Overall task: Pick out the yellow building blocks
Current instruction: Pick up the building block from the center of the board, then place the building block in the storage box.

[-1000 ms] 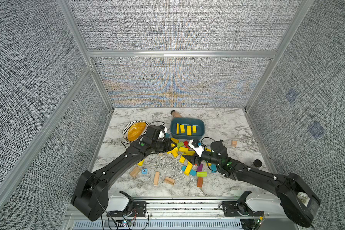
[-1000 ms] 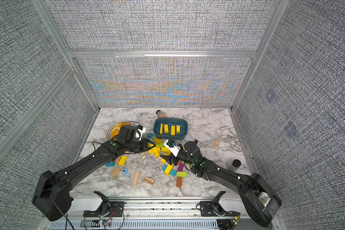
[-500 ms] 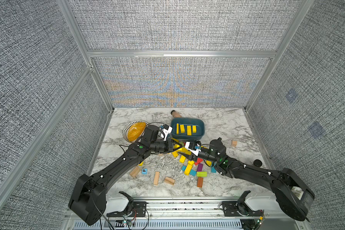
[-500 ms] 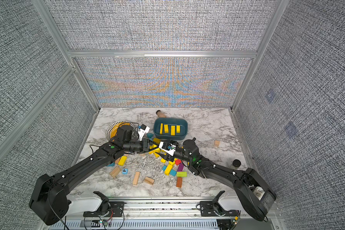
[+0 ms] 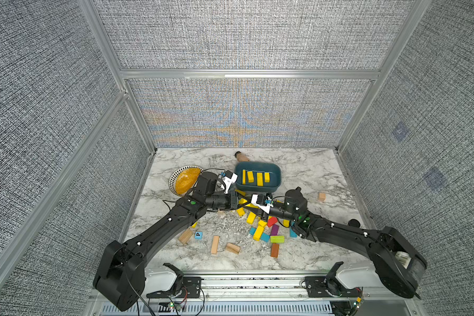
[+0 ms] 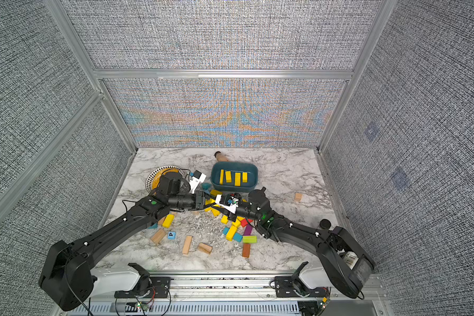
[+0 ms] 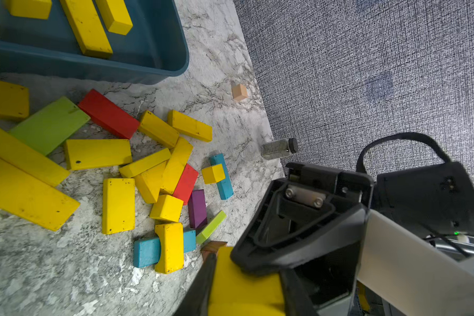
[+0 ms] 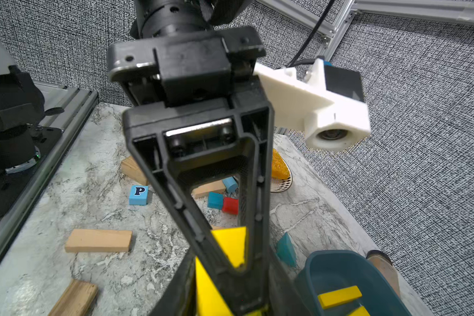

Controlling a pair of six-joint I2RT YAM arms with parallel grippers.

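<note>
One yellow building block (image 7: 244, 284) hangs over the pile, and both grippers are on it. My left gripper (image 7: 244, 279) is shut on it. My right gripper (image 8: 230, 287) comes from the opposite side and is shut on the same block (image 8: 230, 243). In both top views the two grippers meet tip to tip in front of the teal bin (image 5: 278, 175) (image 6: 255, 175). Several yellow bars (image 5: 259, 179) lie in the bin. More yellow blocks (image 7: 97, 153) lie loose on the marble, mixed with other colours (image 5: 251, 217).
A bowl with orange filling (image 5: 185, 179) sits left of the bin, and a brown bottle (image 5: 241, 156) lies behind it. Pale wood blocks (image 5: 215, 244), a blue lettered cube (image 5: 198, 234) and a lime-green block (image 5: 277, 238) lie near the front. A small black-capped jar (image 5: 354, 222) stands at the right wall.
My left arm barely shifted over the pile, holding the yellow block. The right gripper moved left to meet it and closed its jaws on the same block.
</note>
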